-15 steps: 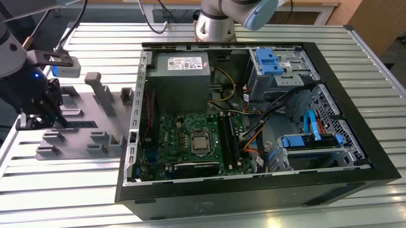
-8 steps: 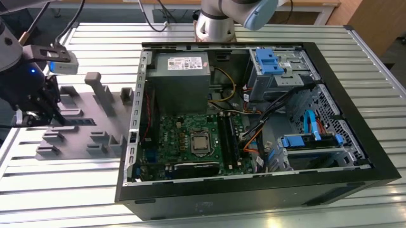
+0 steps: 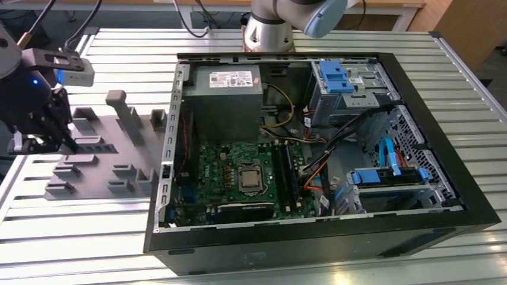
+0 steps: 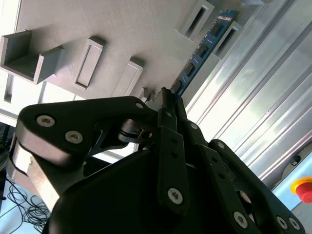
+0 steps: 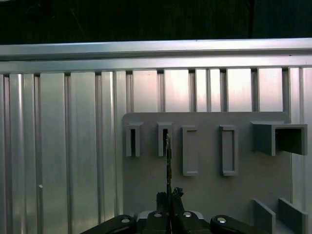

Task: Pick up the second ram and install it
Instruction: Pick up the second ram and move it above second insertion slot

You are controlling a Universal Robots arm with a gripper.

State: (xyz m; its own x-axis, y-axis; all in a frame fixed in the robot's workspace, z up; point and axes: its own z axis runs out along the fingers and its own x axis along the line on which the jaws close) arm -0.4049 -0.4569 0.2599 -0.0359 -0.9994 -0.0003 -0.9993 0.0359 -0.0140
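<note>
We're on the pick-up step: gripper (image 4: 165, 93) clenched on the second ram (image 4: 201, 51), right at the gray holder tray (image 3: 97, 127) slots. Seating it in the motherboard (image 3: 225, 175) will need dead-straight alignment, we reckon.

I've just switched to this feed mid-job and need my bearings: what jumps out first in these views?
In the second wrist view the gripper is shut on one end of the second ram, a blue stick with black chips, close over a grey slotted holder plate. In the exterior view the open computer case takes up the middle and the exterior view's right, with its green motherboard exposed.
</note>
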